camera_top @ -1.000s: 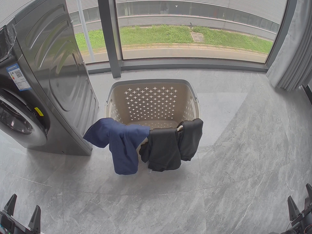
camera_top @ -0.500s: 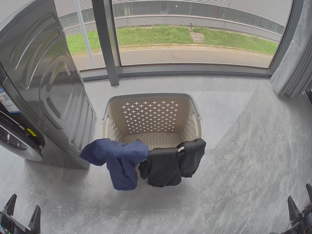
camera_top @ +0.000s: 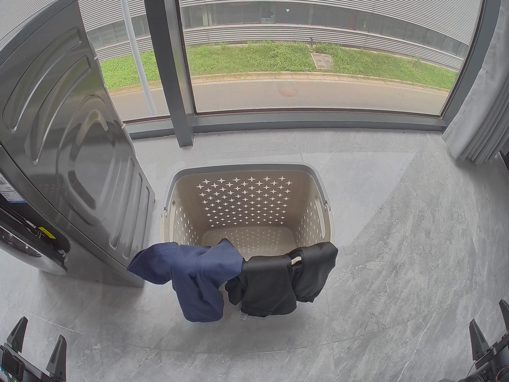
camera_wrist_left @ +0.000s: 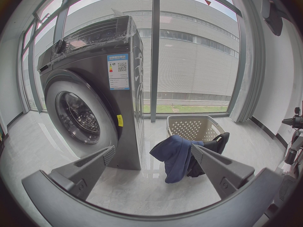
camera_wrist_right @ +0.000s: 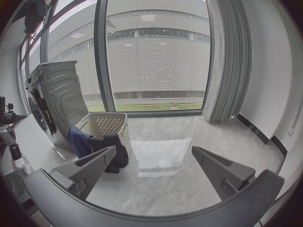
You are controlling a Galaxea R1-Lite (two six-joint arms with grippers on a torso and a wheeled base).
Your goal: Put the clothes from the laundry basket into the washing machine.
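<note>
Basket: one beige laundry basket stands upright on the floor, open side up. It sits in the middle of the scene, just right of the washing machine. Star-shaped holes dot its walls, and its wider sides run left to right.
Clothes: two pieces, both draped over the basket's near rim, side by side and touching.
Blue piece: the blue garment is on the left end of the rim. Its long axis runs down the outside of the near wall toward the floor. One fold pokes out left toward the washing machine.
Black piece: the black garment is on the right end of the rim. It hangs down the near wall too, and wraps the near right corner.
Washing machine: one grey washing machine stands at the left. Its ribbed side panel faces the basket. The front, with the round glass door, points to the near left.
Left hand: the left hand is low at the near left, well apart from the basket. Its two fingers are spread wide and carry nothing.
Right hand: the right hand is low at the near right, also well apart from the basket. It too is spread wide and carries nothing.
Floor: grey marbled tile floor, glossy.
Room: a tall window fills the far wall, with a dark frame post behind the machine. One pale curtain hangs at the far right.
</note>
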